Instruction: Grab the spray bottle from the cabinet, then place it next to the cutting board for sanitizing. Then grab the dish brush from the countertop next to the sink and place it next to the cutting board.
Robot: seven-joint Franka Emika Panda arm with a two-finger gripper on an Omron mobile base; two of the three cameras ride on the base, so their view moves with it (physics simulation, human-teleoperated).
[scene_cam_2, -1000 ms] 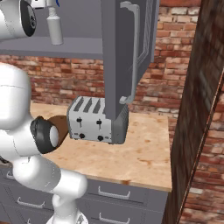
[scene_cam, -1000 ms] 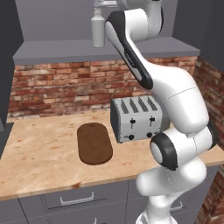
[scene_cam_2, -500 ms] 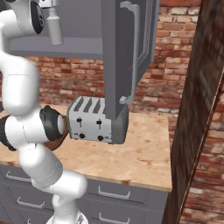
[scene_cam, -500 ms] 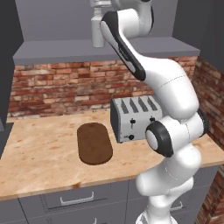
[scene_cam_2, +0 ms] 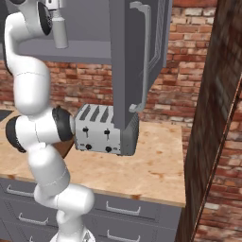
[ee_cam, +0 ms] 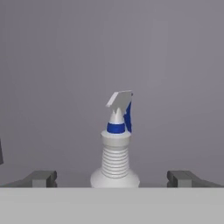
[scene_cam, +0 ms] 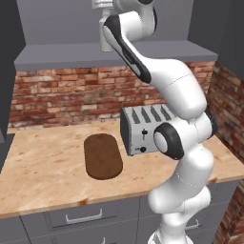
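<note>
Tan countertop [scene_cam: 43, 167] lies far below the raised gripper [scene_cam: 104, 28], the cutting board [scene_cam: 102, 156] flat on it. Right base view: cabinet [scene_cam_2: 137, 56] door open beside it. Hand view: gripper [ee_cam: 112, 178] spread wide, empty, spray bottle [ee_cam: 116, 148] upright between its fingertips [ee_cam: 41, 178], untouched.

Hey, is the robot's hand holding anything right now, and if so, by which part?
Nothing is held. The hand is open, its fingertips standing wide on either side of the spray bottle, apart from it.

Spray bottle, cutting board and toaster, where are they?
spray bottle [ee_cam: 116, 164], hand view, ribbed neck.
cutting board [scene_cam: 102, 156], left base view, middle of its top.
toaster [scene_cam: 138, 136], left base view, front side.
</note>
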